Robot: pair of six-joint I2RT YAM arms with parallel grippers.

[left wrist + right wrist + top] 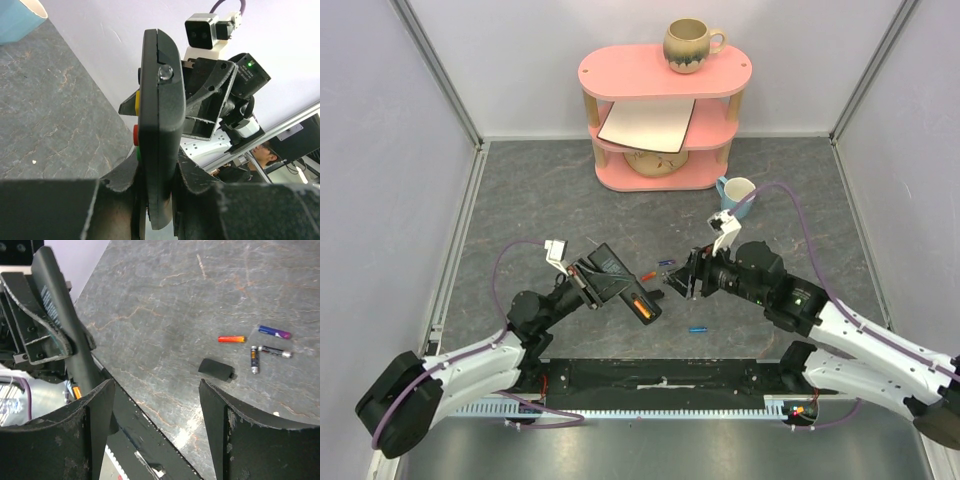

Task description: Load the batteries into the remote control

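The left claw (585, 278) is clenched on the remote control (623, 286), holding it above the tabletop (520, 200) left of centre. The right claw (156, 386) is released and empty, just right of the remote control. The batteries (231, 339) lie loose on the tabletop between the two claws.

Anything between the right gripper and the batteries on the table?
Nothing visible blocks it. The right gripper is open and empty, and the batteries lie in the open on the table. Only a small black cover lies on the gripper's side of them, touching none.
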